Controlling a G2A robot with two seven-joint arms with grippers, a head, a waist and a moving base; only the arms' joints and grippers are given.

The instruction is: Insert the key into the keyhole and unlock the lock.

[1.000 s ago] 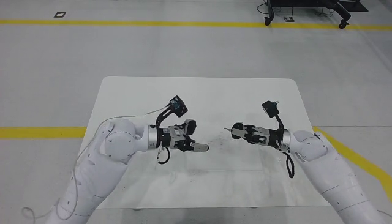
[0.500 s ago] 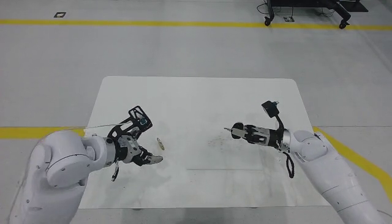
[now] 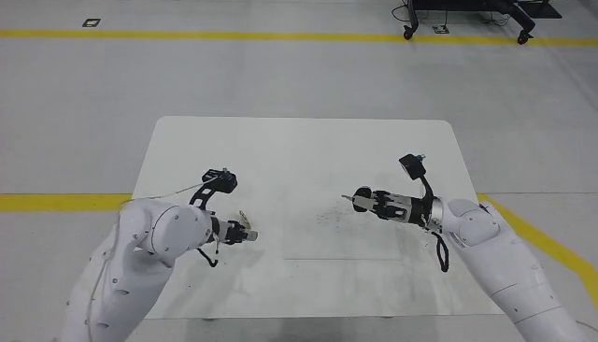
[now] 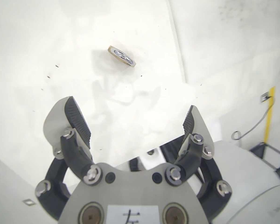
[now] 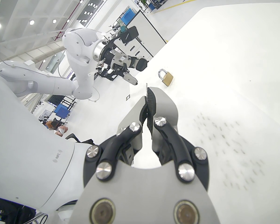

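**Item 1, left arm (image 3: pixel 173 235).** A second ago I had it stretched to the middle of the bench (image 3: pixel 308 146). It has since swung back to its own side and turned in toward the padlock. The left jaws are wide apart with nothing in them, just short of the padlock.

**Item 2, padlock (image 4: pixel 121 59).** Brass body with a steel shackle, lying loose on the bench on the robot's left side. It is in the same spot as half a second ago, and nothing touches it.

**Item 3, right arm (image 3: pixel 467 225).** Unmoved over the whole second. The right jaws are pressed together on the key (image 5: pixel 146 89), whose thin blade pokes out past the tips. The key is held above the bench, well apart from the padlock.

**Item 4, bearing on the task.** I judge this to be the pick-up of the lock. Insertion has not begun, and the lock must first be lifted and its keyhole turned toward the key.

**Item 5, writing.**
- The left wrist plate carries a small white label (image 4: pixel 132 213) bearing one dark character, not transcribed.
- The marks on the padlock's narrow silvery face are too small to make out.
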